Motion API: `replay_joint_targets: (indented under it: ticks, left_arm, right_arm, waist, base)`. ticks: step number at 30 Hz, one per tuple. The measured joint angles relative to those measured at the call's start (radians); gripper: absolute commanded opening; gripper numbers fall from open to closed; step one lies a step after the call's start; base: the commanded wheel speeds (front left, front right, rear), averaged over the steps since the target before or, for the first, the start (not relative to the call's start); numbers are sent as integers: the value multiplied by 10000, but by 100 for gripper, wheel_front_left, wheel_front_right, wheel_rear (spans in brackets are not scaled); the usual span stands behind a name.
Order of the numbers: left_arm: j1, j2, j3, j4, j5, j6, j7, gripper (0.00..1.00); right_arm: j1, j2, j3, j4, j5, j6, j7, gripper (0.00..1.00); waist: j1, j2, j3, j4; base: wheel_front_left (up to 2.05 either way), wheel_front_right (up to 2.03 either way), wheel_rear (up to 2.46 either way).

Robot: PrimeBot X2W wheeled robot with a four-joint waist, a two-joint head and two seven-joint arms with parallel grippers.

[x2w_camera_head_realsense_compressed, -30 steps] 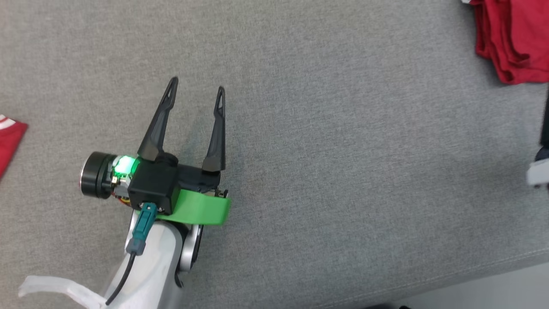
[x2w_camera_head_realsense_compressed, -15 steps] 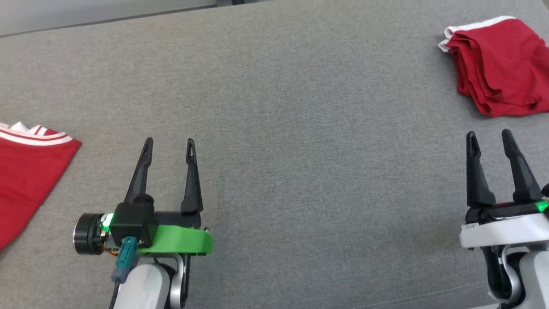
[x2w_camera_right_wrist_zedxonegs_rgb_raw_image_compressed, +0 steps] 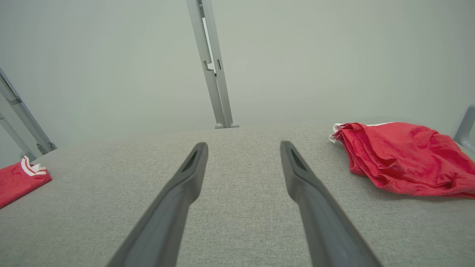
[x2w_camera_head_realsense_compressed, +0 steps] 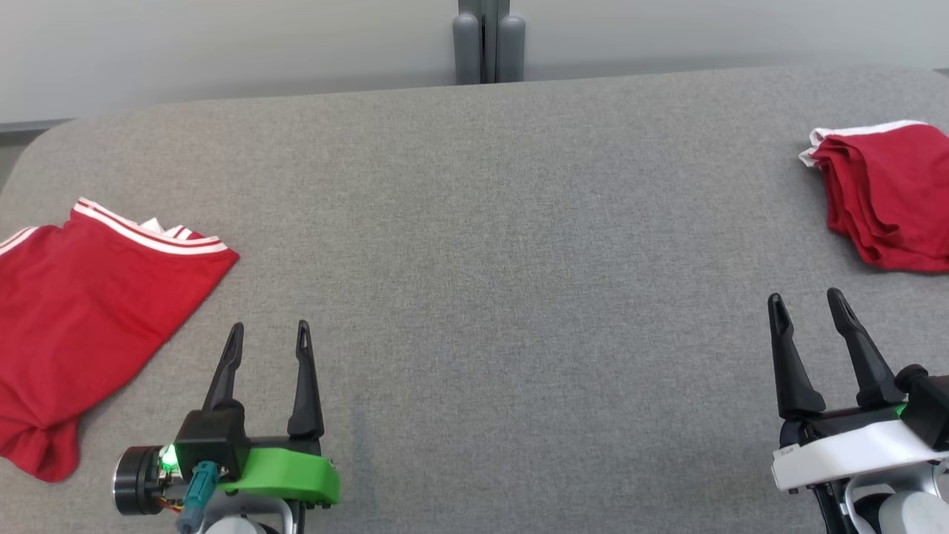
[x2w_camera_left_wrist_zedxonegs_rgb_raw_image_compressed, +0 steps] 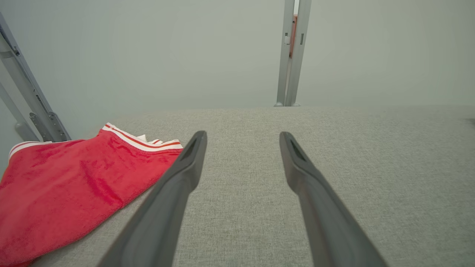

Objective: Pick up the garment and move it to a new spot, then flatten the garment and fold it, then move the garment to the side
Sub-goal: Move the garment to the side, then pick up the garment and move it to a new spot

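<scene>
Low on the left of the head view, my left end effector [x2w_camera_head_realsense_compressed: 270, 328] hovers over the grey worktop [x2w_camera_head_realsense_compressed: 519, 259]. Fingers sit moderately apart, nothing between them. My right end effector [x2w_camera_head_realsense_compressed: 805, 297] at lower right is the same: fingers spread, holding nothing. Both point toward the far edge.

Two red garments lie on the worktop, well apart. The left red garment [x2w_camera_head_realsense_compressed: 89, 319] is spread mostly flat near the left edge, white-striped hem toward the far side, near corner bunched. It's just beside my left fingers, not touching. The right red garment [x2w_camera_head_realsense_compressed: 893, 200] is a folded, layered stack near the right edge, white trim at its far corner, ahead of my right fingers with a gap. A grey post [x2w_camera_head_realsense_compressed: 488, 41] stands behind the far edge, about mid-span.
</scene>
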Motion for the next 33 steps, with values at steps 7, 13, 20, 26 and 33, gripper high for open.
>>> replay_joint_targets:
  ticks: [7, 13, 20, 26, 33]
  left_arm:
    - [385, 84, -13, 257, -132, -98, -2, 100]
    - [488, 113, -21, 477, -278, -180, -4, 100]
    - [513, 119, -27, 573, -349, -219, -31, 100]
    - [518, 119, -50, 617, -359, -219, -33, 100]
    - [477, 119, -82, 650, -355, -219, -33, 100]
  right_arm:
    - [584, 100, -132, -192, -138, 0, 299, 100]
    - [764, 69, -238, -280, -163, 0, 472, 100]
    - [910, 127, -307, -378, -201, 0, 506, 100]
    - [912, 190, -330, -435, -219, 0, 514, 100]
    - [969, 222, -410, -499, -230, 0, 516, 100]
  waist:
    - [0, 0, -636, 53]
    - [0, 0, -943, -25]
    - [-1, 0, -1022, -71]
    - [0, 0, -1017, -75]
    - [0, 0, -1015, 102]
  base:
    - [0, 0, 0]
    - [0, 0, 0]
    - [0, 0, 0]
    - [0, 0, 0]
    - [0, 0, 0]
